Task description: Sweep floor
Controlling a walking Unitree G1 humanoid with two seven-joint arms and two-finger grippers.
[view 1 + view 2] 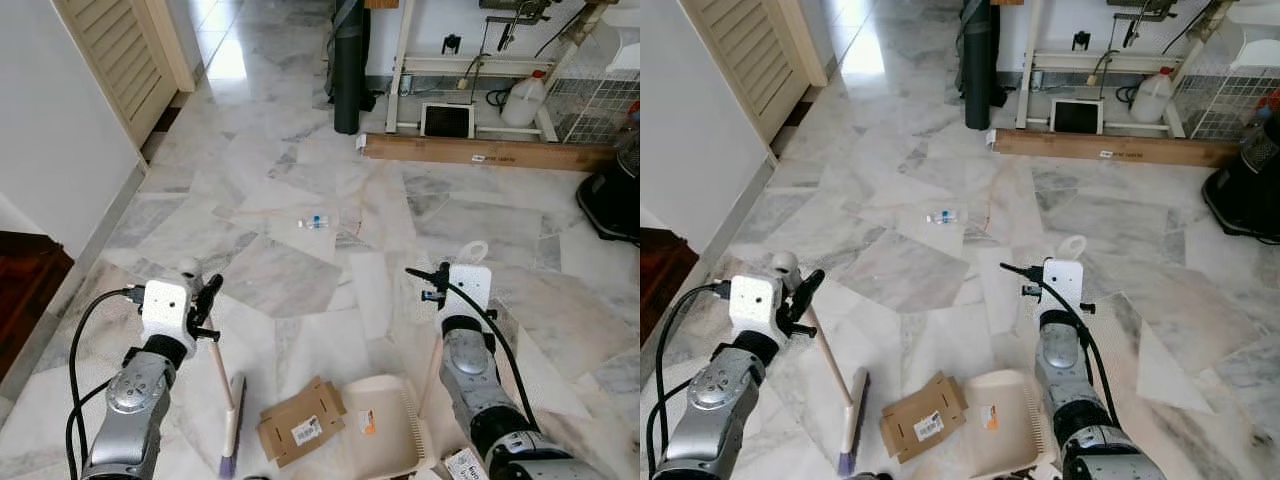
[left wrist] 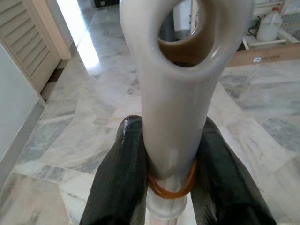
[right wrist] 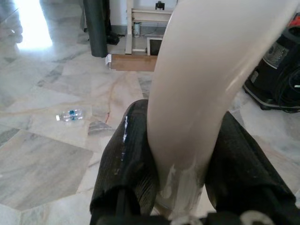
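My left gripper [image 1: 203, 303] is shut on the pale handle of a broom [image 1: 221, 375], whose purple brush head [image 1: 231, 430] rests on the marble floor. In the left wrist view the black fingers [image 2: 123, 178] clamp the handle's grey top end [image 2: 180, 84], which has a hanging hole. My right gripper [image 1: 437, 283] is shut on the cream handle of a dustpan [image 1: 385, 425]; the pan stands on the floor between my arms. The right wrist view has the fingers [image 3: 129, 164] squeezing that handle [image 3: 201, 89]. A flattened cardboard piece [image 1: 302, 421] lies against the pan's mouth. A small plastic bottle [image 1: 314, 222] lies further ahead.
A long cardboard box [image 1: 488, 152] lies along the far wall, with a white rack [image 1: 405, 60], a white jug [image 1: 523, 102] and a dark rolled mat [image 1: 347, 65]. A black fan base [image 1: 612, 200] stands at right. A louvred door [image 1: 120, 55] and wall are at left.
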